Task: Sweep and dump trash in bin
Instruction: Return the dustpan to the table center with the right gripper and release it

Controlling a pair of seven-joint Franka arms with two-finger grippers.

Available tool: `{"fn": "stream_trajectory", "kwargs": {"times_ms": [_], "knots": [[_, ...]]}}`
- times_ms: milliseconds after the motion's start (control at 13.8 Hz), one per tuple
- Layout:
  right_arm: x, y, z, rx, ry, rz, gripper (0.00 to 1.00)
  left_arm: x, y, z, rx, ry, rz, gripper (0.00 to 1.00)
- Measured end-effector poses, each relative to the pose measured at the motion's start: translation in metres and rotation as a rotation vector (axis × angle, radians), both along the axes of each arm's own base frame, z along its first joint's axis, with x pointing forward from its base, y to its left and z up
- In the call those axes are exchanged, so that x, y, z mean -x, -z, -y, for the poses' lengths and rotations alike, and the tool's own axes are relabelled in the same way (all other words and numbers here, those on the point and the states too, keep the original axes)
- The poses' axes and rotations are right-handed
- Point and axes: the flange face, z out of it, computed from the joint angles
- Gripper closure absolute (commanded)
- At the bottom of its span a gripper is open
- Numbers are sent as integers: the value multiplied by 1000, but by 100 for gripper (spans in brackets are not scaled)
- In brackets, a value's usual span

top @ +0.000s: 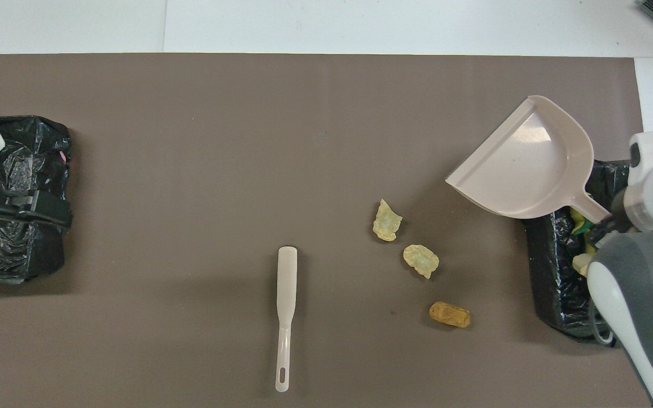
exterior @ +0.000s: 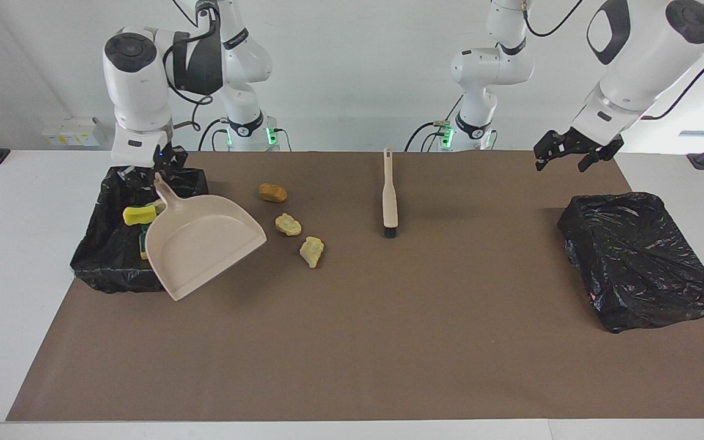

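Holding sponge scraps [exterior: 139, 214], black-lined bin [exterior: 107, 256] sits under dustpan [exterior: 202, 241].

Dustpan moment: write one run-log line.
right gripper: shut on dustpan, above bin | left gripper: open, still drawing back | trash: on table

Open brown mat [exterior: 388, 342] across the stretch farthest from the robots. Obstacles: brush [exterior: 390, 194] mid-table; three scraps [exterior: 291, 225] beside the apparently raised dustpan; lined bin [exterior: 110, 256] and covered bin [exterior: 639, 256] at the table's ends.
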Motion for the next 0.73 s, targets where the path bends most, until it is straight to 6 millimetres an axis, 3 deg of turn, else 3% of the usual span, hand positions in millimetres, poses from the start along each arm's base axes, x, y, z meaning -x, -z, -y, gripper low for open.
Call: {"fn": "stream_trajectory", "kwargs": {"times_ms": [145,290,435,725], "knots": [[-13,13,-37,-66,150,23,100,11,-20,-1,-1,1,-4,0],[-28,25,-76,-105,283,49,100,14,-16,-1,-2,1,-14,0],[-40,42,-128,-144,390,74,100,12,-10,1,-2,3,-10,0],[-49,70,-222,-174,530,94,100,5,-14,1,3,-6,41,0]]}}
